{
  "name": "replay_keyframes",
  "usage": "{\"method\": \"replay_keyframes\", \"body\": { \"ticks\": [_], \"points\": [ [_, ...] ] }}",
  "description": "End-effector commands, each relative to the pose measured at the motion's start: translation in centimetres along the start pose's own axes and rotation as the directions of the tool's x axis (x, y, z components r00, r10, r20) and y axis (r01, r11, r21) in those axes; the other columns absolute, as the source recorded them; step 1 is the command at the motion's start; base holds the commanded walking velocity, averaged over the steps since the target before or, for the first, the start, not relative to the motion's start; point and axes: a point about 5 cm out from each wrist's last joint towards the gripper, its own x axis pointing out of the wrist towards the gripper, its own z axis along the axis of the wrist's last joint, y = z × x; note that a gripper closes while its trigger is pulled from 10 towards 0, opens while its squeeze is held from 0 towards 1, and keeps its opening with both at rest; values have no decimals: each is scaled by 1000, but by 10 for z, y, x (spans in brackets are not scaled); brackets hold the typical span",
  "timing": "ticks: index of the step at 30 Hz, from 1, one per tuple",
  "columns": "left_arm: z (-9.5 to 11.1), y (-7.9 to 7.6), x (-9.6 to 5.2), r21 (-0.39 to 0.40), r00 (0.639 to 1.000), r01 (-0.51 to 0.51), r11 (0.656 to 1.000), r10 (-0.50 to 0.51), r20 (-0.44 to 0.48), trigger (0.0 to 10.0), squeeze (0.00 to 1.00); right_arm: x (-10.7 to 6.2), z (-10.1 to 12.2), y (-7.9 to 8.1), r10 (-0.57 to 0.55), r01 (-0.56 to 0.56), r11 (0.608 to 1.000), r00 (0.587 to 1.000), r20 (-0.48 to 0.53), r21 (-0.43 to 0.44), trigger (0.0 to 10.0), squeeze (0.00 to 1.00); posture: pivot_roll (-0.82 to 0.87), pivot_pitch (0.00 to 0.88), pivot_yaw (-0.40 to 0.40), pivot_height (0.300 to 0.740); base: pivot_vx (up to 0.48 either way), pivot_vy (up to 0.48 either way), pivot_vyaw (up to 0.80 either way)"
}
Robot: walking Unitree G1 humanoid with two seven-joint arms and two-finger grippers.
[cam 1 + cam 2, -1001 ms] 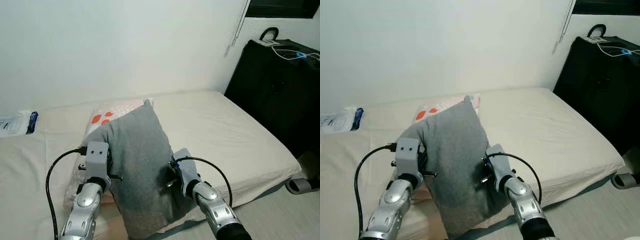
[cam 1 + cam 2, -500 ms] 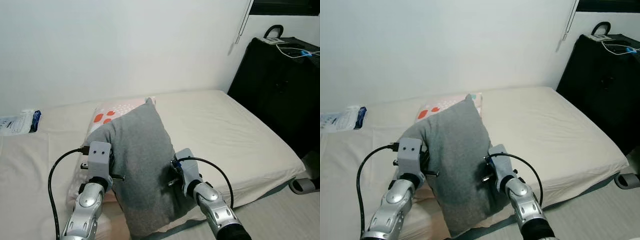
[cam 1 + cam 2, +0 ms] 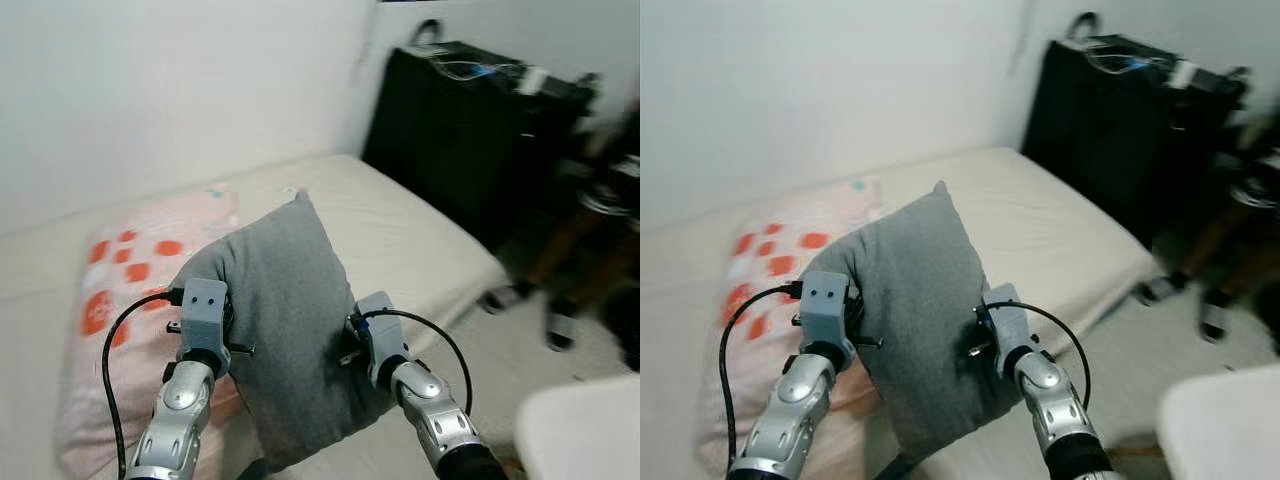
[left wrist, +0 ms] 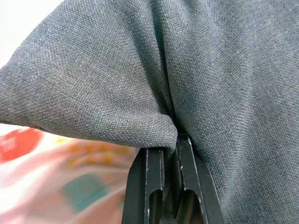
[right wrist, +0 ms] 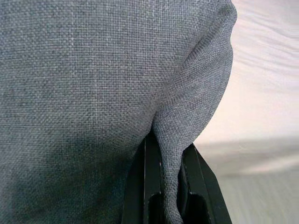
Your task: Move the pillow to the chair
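Left gripper (image 4: 163,151) pinched narrow on a fold at the grey pillow's (image 3: 285,320) left edge; wrist view shows fabric bunched between the two black fingers (image 4: 148,179). Right gripper (image 5: 166,158) likewise clamped tight on a fold at the pillow's right edge. Both silver arms are raised in front of the robot, and the pillow hangs between them, lifted off the bed (image 3: 400,225), standing roughly upright with one corner pointing up.

Below and to the left, a second pillow, pink with red spots (image 3: 125,280), lies flat on the bed. Far right: a black cabinet (image 3: 460,130) with cables on top, and the blurred legs of a person standing on the floor. A pale rounded surface (image 3: 585,430) sits at the near right; can't tell if it is the chair.

Change: the whole view has swung right since half a second ago. The bed slid left in frame, the cabinet is now closer to centre and the picture is motion-blurred, so the camera turned, not the objects. The grip on the pillow looks the same. Likely meaning: pick-up done, carry phase under way, the robot turning off the bed toward the chair. Placement not yet done.
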Motion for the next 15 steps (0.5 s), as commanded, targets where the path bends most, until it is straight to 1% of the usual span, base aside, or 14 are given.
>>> {"method": "replay_keyframes", "body": {
  "ticks": [1,15],
  "points": [
    [1,-20,2,9,996,84,996,-84,6,10000,0,8,21,10,50,-48,998,994,92,-28,10000,0,57,0,-106,740,0,0,-800],
    [-1,-19,0,9,997,79,997,-79,5,10000,0,9,22,11,63,-60,998,994,91,-36,10000,0,59,0,-114,740,0,0,-800]
  ]
}}
